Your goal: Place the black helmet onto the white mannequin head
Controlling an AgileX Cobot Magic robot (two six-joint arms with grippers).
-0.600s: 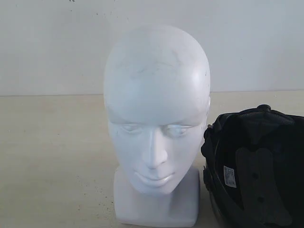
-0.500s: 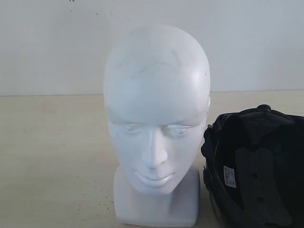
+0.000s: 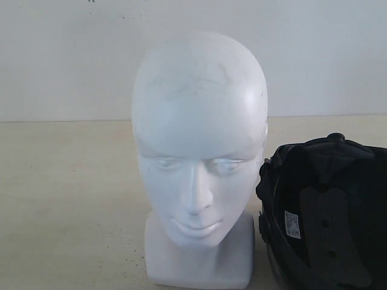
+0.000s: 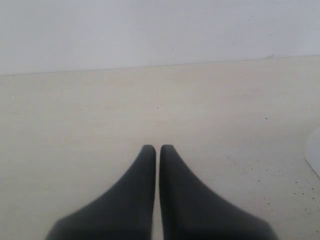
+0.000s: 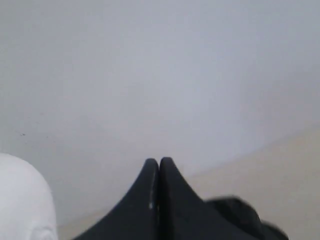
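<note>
The white mannequin head [image 3: 199, 157] stands upright in the middle of the exterior view, face toward the camera, bare on top. Right beside it lies the black helmet [image 3: 329, 217], its opening turned to the camera so the padded lining and a small white label [image 3: 292, 224] show. Neither gripper appears in the exterior view. My left gripper [image 4: 158, 148] is shut and empty over bare tabletop. My right gripper [image 5: 159, 161] is shut and empty, pointing at the wall, with the mannequin head [image 5: 25, 200] to one side and part of the helmet [image 5: 240, 215] to the other.
A pale beige tabletop [image 3: 66, 199] stretches back to a plain white wall [image 3: 72, 54]. The mannequin's white base edge [image 4: 314, 152] peeks into the left wrist view.
</note>
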